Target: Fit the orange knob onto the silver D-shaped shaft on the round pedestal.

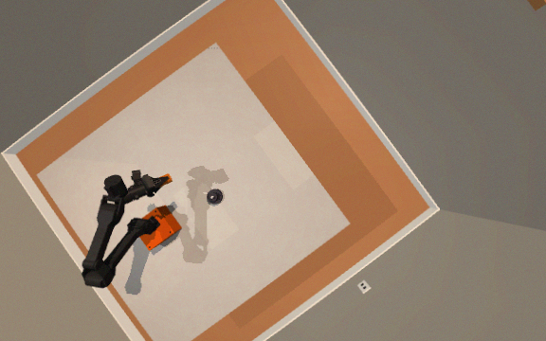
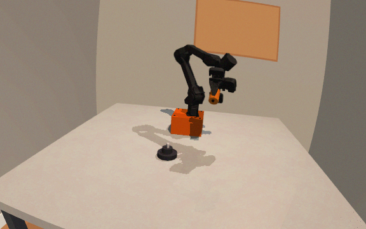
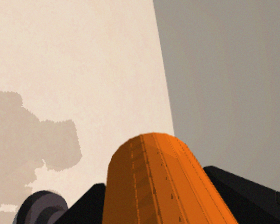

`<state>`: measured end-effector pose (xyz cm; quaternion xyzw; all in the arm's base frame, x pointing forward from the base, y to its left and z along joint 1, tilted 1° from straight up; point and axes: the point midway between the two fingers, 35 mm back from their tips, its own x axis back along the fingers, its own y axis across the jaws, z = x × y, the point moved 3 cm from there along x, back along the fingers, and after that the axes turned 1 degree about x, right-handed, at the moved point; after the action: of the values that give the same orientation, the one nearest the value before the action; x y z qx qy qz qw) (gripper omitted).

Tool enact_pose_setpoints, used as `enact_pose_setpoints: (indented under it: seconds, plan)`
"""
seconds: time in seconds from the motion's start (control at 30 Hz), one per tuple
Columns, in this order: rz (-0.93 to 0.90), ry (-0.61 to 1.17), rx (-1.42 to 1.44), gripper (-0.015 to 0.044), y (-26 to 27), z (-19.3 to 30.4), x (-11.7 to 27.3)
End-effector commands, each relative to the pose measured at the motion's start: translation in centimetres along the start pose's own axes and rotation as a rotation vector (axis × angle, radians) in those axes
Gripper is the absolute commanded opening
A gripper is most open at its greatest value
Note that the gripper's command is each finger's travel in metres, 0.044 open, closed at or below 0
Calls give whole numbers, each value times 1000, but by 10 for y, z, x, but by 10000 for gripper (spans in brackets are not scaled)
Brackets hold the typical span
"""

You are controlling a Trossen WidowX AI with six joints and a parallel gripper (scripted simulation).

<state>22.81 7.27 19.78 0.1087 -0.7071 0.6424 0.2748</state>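
Observation:
The orange knob (image 1: 170, 178) (image 2: 215, 95) (image 3: 148, 175) is held high above the table, tipped well over towards horizontal. Its end face with a dark hole points towards the exterior camera; the flat side of the hole is too small to make out. My gripper (image 1: 163, 180) (image 2: 215, 91) (image 3: 155, 184) is shut on the knob, one black finger on each side. The dark round pedestal (image 1: 218, 201) (image 2: 167, 155) (image 3: 28, 210) stands on the table, off to one side of the knob and well below it. Its silver shaft (image 2: 168, 145) points up; its flat side cannot be made out.
The arm's orange base box (image 1: 163, 233) (image 2: 180, 125) stands on the pale table (image 1: 159, 128) (image 2: 107, 191), behind the pedestal in the exterior view. The arm's shadow lies beside the pedestal. A table edge shows in the wrist view.

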Motion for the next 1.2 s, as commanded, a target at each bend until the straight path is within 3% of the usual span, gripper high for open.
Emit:
enact_pose_setpoints:
  seconds: [0.0, 1.17]
  plan:
    - [37, 4, 2, 0, 2, 1, 0]
    - [60, 1, 1, 0, 4, 0, 0]
